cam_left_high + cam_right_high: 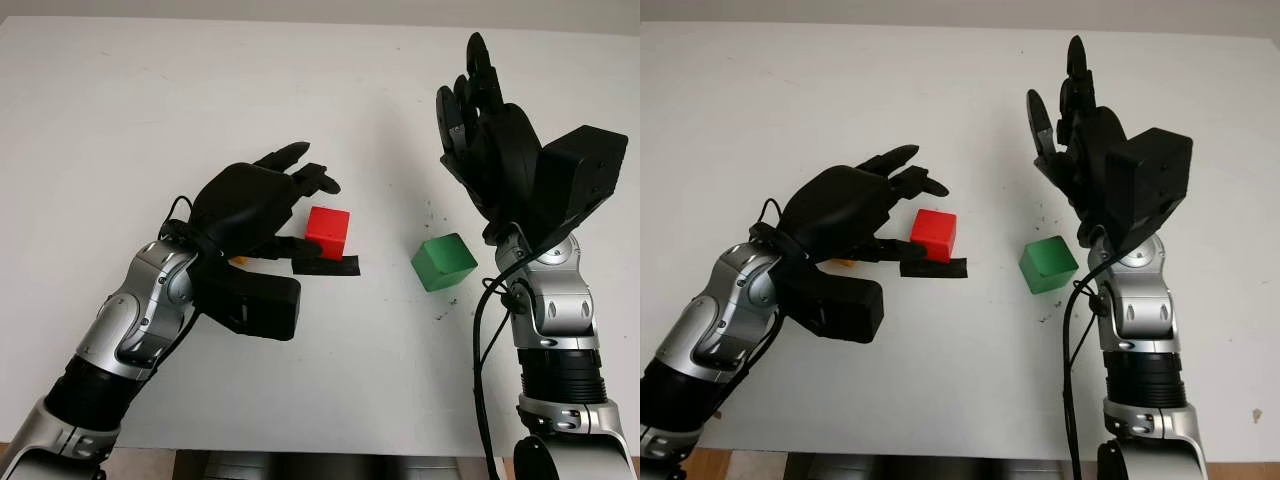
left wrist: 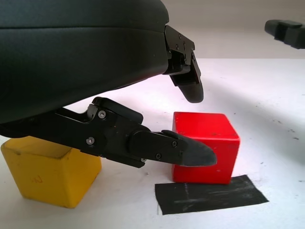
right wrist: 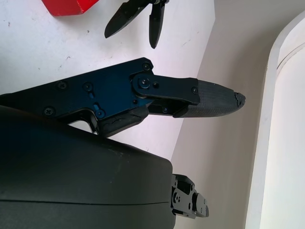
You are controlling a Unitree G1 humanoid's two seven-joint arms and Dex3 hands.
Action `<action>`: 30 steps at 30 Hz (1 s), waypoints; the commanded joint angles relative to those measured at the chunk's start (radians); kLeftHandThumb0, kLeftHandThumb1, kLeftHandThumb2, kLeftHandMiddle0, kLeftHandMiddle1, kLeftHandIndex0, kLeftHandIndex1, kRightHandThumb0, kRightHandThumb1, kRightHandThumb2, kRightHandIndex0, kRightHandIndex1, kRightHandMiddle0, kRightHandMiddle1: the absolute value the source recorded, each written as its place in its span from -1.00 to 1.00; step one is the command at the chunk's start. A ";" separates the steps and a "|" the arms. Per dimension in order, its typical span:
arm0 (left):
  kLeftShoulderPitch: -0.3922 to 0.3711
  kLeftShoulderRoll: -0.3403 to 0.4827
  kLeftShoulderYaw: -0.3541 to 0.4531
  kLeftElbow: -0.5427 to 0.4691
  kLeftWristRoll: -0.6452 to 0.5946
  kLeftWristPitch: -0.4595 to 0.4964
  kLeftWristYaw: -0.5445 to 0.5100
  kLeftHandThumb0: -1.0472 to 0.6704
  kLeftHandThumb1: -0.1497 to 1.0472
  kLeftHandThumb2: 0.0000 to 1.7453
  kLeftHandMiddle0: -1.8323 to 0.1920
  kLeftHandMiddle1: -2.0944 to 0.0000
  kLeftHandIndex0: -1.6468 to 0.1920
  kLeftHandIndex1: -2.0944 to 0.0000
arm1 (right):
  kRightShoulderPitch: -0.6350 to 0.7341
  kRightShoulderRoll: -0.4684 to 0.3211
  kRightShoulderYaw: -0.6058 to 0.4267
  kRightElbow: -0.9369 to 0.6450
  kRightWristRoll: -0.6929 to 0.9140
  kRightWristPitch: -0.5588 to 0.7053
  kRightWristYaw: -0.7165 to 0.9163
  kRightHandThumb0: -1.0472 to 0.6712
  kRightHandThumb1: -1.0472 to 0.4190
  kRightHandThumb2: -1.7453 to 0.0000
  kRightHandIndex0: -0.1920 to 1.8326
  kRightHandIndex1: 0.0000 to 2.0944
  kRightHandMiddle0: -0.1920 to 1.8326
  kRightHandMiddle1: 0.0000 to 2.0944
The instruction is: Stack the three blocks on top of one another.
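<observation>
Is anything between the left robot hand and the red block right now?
Nothing visible. The left robot hand hovers open beside the red block, which sits by a black tape strip. The yellow block is under the palm, off to the side.

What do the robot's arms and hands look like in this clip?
Both arms are silver-grey metal segments with black joint bands. The left hand and right hand have matte black shells and black three-segment fingers with visible screws. A boxy black camera module sits at the right wrist, a similar one at the left. Thin black cables loop along the right forearm.
</observation>
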 commanded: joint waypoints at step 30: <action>-0.124 0.344 0.391 0.115 -0.549 -0.039 -0.242 -0.53 0.70 -0.96 0.83 0.95 0.46 0.93 | 0.001 -0.022 -0.010 -0.033 0.006 0.013 0.021 -0.65 -1.00 0.41 -1.00 -1.00 -1.00 -1.00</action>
